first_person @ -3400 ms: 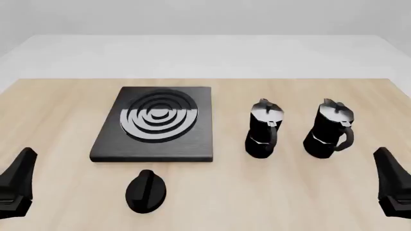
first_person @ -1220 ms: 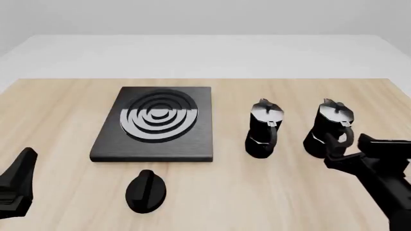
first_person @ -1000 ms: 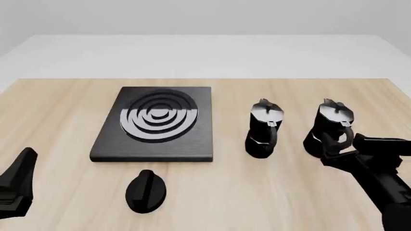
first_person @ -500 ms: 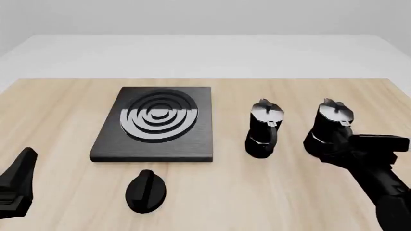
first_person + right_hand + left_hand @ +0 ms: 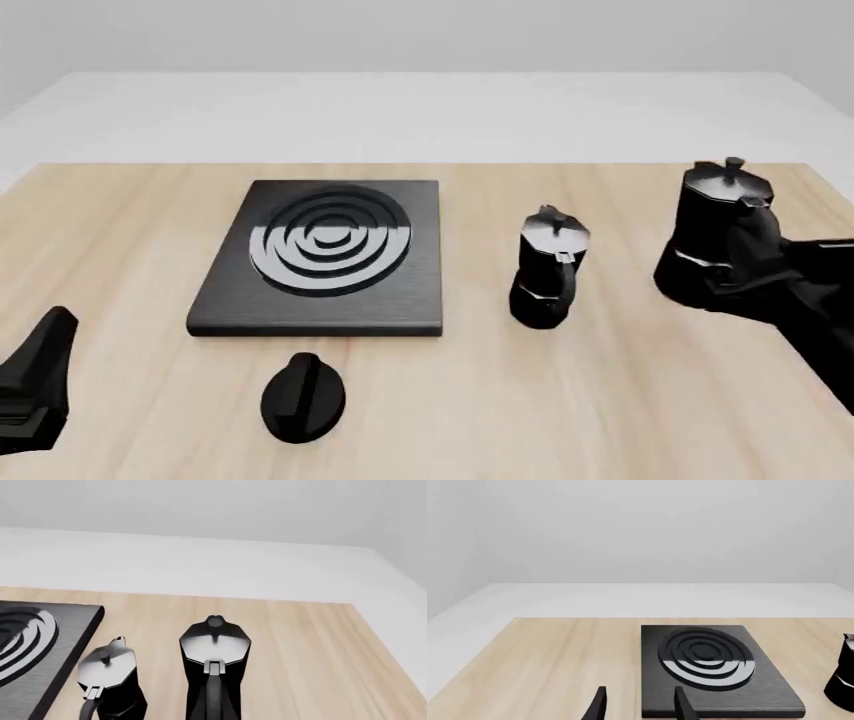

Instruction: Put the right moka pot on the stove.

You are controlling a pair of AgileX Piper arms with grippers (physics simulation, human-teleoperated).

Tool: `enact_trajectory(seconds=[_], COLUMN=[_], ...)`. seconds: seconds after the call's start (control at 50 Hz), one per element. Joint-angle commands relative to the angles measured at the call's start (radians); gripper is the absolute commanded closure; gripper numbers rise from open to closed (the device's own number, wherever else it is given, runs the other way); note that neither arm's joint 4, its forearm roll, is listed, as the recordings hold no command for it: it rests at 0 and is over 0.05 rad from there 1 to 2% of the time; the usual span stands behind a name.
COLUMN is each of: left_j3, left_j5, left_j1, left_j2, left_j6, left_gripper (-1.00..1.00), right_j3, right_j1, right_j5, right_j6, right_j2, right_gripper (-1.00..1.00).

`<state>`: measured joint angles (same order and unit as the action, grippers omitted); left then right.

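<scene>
The right moka pot (image 5: 721, 232), black and faceted with a grey lid and a small knob, hangs in the air above the table's right side. My right gripper (image 5: 738, 268) is shut on its handle side. In the right wrist view the pot (image 5: 215, 660) fills the middle, with its handle toward the camera. The stove (image 5: 324, 256), a flat black slab with silver rings, lies left of centre on the table, and it also shows in the left wrist view (image 5: 710, 667). My left gripper (image 5: 34, 385) is open and empty at the near left, and its fingers (image 5: 599, 706) are spread.
The slimmer moka pot (image 5: 547, 268) stands on the table between the stove and the held pot, and it also shows in the right wrist view (image 5: 110, 682). A black oval knob (image 5: 303, 397) lies in front of the stove. The table's right edge is close to the right arm.
</scene>
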<state>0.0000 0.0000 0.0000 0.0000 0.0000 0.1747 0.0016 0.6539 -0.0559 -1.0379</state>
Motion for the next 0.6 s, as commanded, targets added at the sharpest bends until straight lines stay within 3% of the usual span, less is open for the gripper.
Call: enact_trajectory(seconds=[0.02, 0.18, 0.34, 0.6], left_j3=[0.000, 0.000, 0.000, 0.000], left_j5=[0.000, 0.000, 0.000, 0.000], left_j1=[0.000, 0.000, 0.000, 0.000], left_j2=[0.000, 0.000, 0.000, 0.000], left_j6=[0.000, 0.000, 0.000, 0.000], left_gripper=[-1.00, -1.00, -1.00, -1.00], right_j3=[0.116, 0.207, 0.287, 0.383], right_j1=[0.065, 0.158, 0.226, 0.344], right_j5=[-0.310, -0.426, -0.479, -0.480], right_j6=[-0.012, -0.008, -0.010, -0.006], right_j2=[0.316, 0.380, 0.385, 0.322], right_gripper=[1.00, 1.00, 1.00, 1.00])
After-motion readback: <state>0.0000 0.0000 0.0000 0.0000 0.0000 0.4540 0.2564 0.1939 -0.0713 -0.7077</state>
